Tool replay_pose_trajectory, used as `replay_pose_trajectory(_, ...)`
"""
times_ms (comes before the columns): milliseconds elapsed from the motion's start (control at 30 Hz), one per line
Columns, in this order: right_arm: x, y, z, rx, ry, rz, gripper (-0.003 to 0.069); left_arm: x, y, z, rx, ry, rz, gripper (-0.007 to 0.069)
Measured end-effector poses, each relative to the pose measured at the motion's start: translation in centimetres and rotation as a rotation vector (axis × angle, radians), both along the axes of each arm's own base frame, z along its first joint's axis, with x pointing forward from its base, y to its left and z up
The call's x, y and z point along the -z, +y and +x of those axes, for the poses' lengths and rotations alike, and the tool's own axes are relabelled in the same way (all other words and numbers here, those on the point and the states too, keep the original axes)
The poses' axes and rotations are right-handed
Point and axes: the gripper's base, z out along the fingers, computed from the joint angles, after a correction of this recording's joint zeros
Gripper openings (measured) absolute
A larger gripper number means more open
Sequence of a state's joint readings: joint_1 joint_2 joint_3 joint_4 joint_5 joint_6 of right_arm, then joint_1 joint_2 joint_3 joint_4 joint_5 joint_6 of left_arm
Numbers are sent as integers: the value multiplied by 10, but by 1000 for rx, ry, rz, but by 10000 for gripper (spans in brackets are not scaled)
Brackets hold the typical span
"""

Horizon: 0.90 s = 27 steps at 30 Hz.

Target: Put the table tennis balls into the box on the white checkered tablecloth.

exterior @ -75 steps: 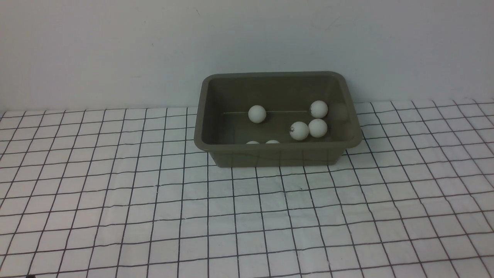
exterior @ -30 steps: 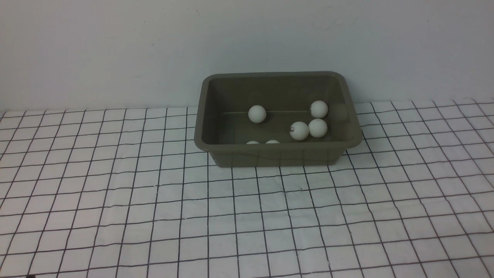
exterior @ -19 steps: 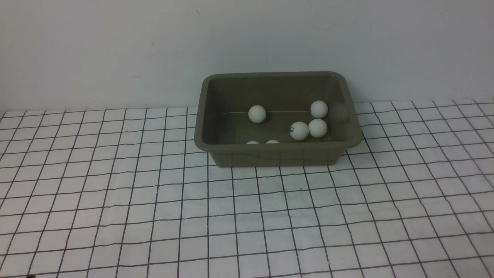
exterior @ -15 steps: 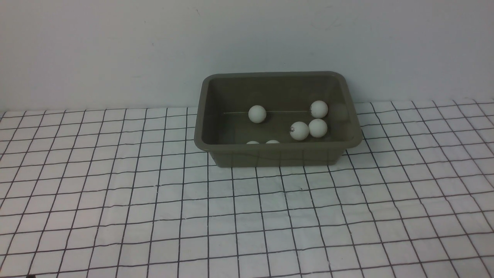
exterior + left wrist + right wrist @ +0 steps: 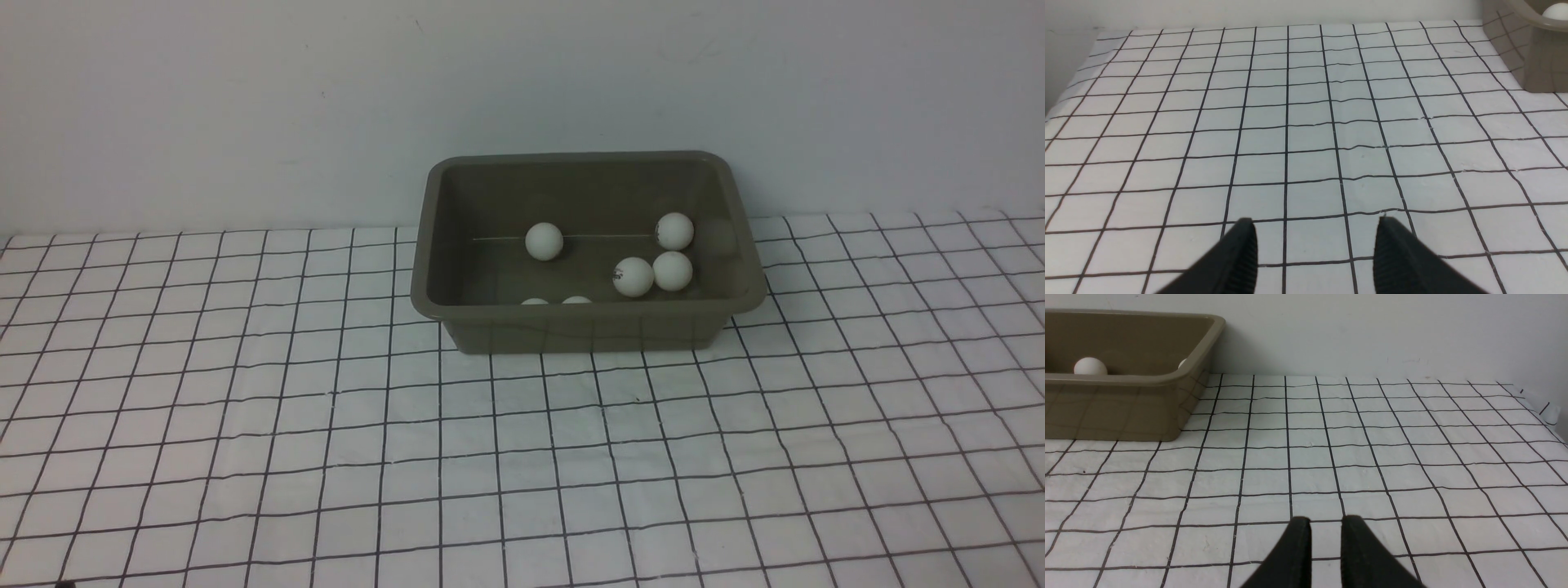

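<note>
The olive-grey box [image 5: 584, 331] stands at the back middle of the white checkered tablecloth [image 5: 522, 457]. Six table tennis balls lie inside it: one left of centre [image 5: 544, 241], three clustered at the right [image 5: 674, 231] [image 5: 633, 276] [image 5: 672, 270], and two mostly hidden behind the near wall [image 5: 535, 301] [image 5: 576, 300]. Neither gripper shows in the front view. My left gripper [image 5: 1316, 220] is open and empty above bare cloth, with the box corner [image 5: 1535, 61] far off. My right gripper [image 5: 1326, 519] has its fingers close together with nothing between them, and the box [image 5: 1126, 404] is off to one side.
A plain pale wall rises right behind the box. The cloth's edge [image 5: 1069, 94] shows in the left wrist view and its far corner [image 5: 1545, 410] in the right wrist view.
</note>
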<state>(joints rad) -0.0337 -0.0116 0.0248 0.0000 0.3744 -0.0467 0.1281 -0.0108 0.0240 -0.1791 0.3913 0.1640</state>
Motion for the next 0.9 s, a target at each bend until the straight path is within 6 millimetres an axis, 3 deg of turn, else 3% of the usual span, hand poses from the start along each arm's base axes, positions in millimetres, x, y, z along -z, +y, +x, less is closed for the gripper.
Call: replay_pose_trajectory(900,0,0,0,-4,3,-20,97,0,0,0,0,0,0,352)
